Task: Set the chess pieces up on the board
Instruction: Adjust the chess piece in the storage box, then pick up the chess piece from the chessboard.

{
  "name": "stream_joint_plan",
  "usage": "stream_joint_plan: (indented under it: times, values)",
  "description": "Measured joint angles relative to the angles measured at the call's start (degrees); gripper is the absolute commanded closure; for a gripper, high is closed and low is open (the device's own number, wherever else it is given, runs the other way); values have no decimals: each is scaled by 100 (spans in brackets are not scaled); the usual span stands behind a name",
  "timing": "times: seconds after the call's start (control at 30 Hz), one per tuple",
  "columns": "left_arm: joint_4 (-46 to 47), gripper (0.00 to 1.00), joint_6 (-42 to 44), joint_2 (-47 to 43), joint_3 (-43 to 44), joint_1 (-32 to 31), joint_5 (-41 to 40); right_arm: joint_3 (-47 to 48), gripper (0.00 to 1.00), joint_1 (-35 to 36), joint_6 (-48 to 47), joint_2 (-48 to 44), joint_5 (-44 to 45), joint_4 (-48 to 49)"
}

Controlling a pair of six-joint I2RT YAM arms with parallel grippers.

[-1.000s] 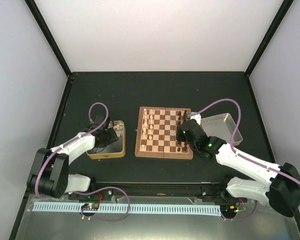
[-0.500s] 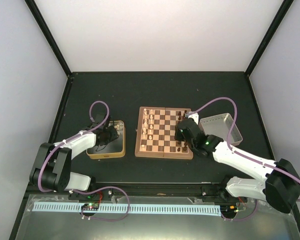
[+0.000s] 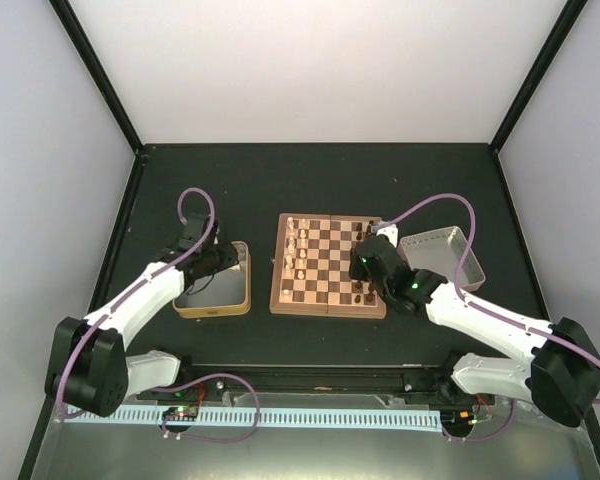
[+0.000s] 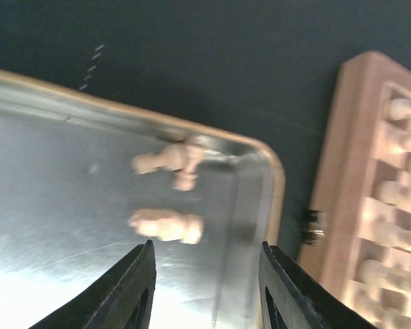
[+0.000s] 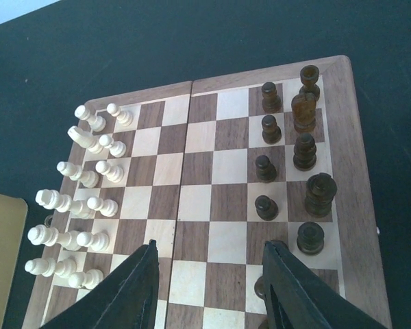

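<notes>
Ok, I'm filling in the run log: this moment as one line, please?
left gripper open over tin | pale pieces lying in tin | right gripper open over board | dark pieces partly set

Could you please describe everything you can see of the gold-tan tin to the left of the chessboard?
The tin is a shallow rectangular tray with rounded corners, a gold-tan rim and a shiny, lightly scratched silver floor, apparently metal. It lies flat on the dark table, just left of the board and apart from it. At least two pale chess pieces lie toppled inside near one corner. The left gripper hovers over it, jaws open and empty.
</notes>
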Motion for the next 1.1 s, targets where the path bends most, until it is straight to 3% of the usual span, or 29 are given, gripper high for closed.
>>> stream_joint_plan:
  times: [0.23,0.6,0.8,1.1]
  values:
    - [61,48,612,125,691,-581,603,-4,58,-42,0,2,-157,173]
    - [-275,43,1290,2417,2811,-1602,1001,-216,58,-234,24,-7,-391,380]
    - [-723,45,1325,2905,3156,-1810,894,-264,58,-398,-11,-15,-426,422]
    - [-1244,61,1290,2999,3250,-1934,595,-293,58,-542,-96,-7,-586,483]
